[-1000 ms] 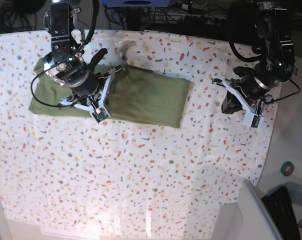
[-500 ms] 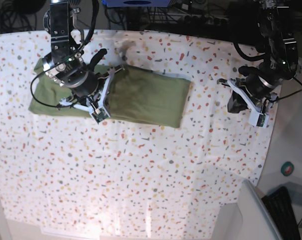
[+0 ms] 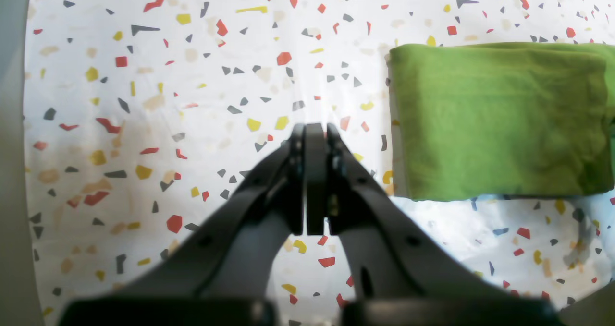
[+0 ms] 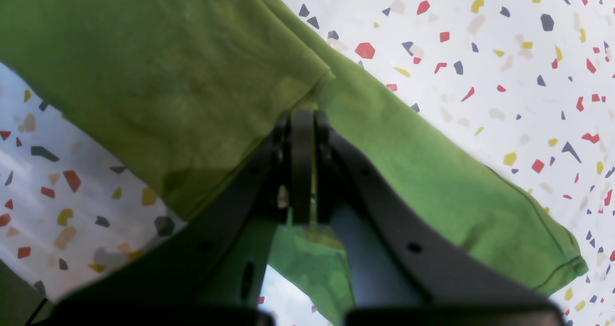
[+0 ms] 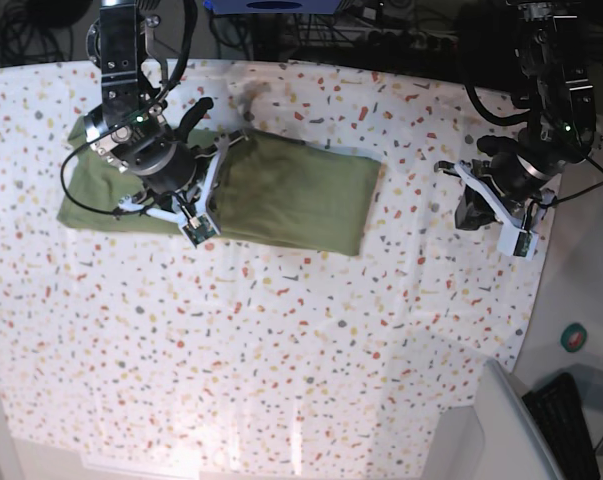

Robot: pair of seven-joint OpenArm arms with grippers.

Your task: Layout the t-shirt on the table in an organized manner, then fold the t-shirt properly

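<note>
Lying folded in the upper left of the base view, the t-shirt point(image 5: 281, 192) rests on the table point(image 5: 281, 340). Over it, the right gripper point(image 4: 302, 119) is pressed together, empty; the left gripper point(image 3: 314, 131), likewise together, hovers at right.

You had nothing to read here: no text, label, brand, number or sign showed on anything in any view.

Closed left gripper point(image 3: 315, 172) over table point(image 3: 144, 100) — t-shirt point(image 3: 499, 119) beside
</note>
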